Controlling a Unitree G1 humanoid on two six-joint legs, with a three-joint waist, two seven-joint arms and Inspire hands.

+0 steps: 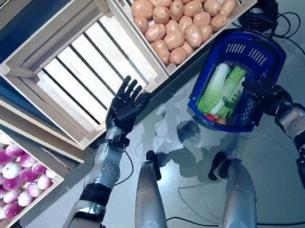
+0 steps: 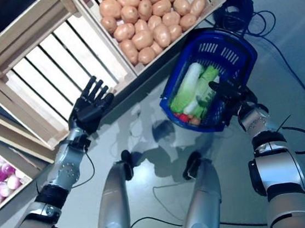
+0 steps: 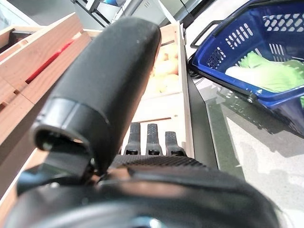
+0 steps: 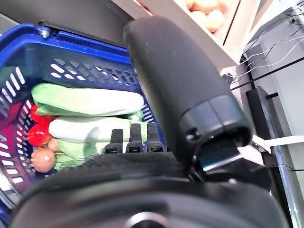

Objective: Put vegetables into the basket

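Head views: blue basket (image 1: 247,53) with cabbages (image 1: 224,86) inside, the open right hand (image 1: 260,92) above it. Left hand (image 1: 125,103), fingers straight and empty, hovered over the empty crate's (image 1: 71,74) front edge; potato crate (image 1: 185,11) adjacent. Left wrist view: straight fingers (image 3: 152,138). Right wrist view: cabbages, tomatoes (image 4: 38,135); fingers straight.

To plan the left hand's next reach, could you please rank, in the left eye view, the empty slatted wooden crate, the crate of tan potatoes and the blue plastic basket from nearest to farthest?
From the left hand:
1. Empty slatted wooden crate, directly beside it.
2. Crate of tan potatoes, up and rightward.
3. Blue plastic basket, far right, at the right hand.
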